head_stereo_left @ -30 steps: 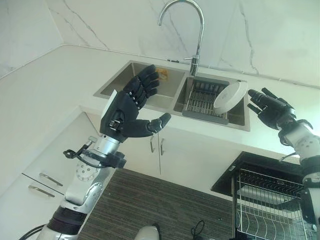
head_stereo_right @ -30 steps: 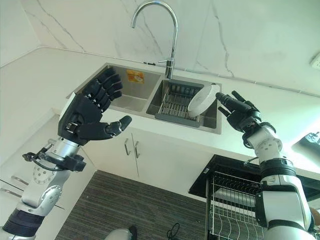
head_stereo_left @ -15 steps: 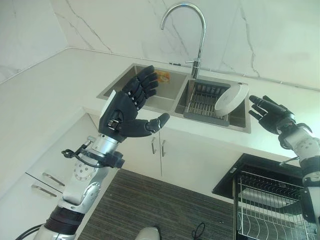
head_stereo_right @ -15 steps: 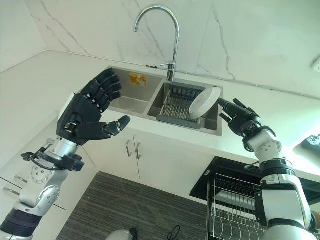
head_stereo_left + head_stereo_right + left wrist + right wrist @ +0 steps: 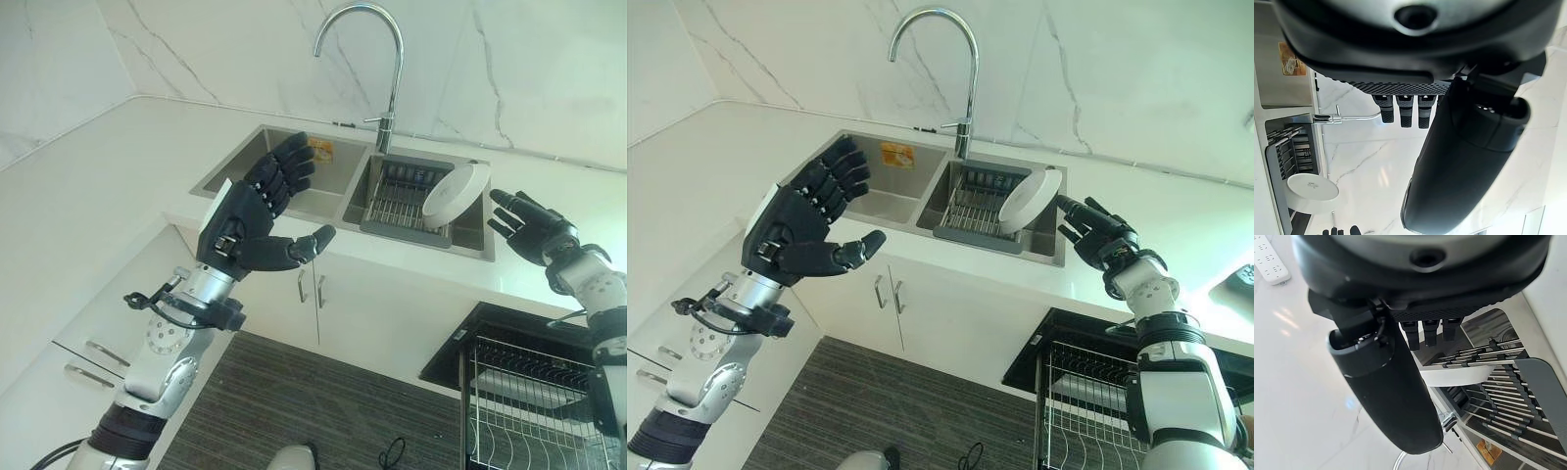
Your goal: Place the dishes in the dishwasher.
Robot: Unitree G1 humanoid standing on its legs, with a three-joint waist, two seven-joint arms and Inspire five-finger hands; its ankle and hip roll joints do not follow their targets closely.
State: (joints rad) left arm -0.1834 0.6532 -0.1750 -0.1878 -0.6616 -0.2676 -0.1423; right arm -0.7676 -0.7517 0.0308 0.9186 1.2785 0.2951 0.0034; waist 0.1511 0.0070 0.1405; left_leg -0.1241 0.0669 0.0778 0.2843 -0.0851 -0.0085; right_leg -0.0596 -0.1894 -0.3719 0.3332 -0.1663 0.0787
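tap (image 5: 370,39) over double sink (image 5: 265,157) | cabinet doors (image 5: 362,313) below | power strip (image 5: 1268,259) on counter

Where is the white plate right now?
The white plate leans in the drying rack in the sink's right basin, just beyond the open right hand.

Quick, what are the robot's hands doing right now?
Left robot hand: open, holding nothing, raised before the sink.
Right robot hand: open, holding nothing, beside the white plate.
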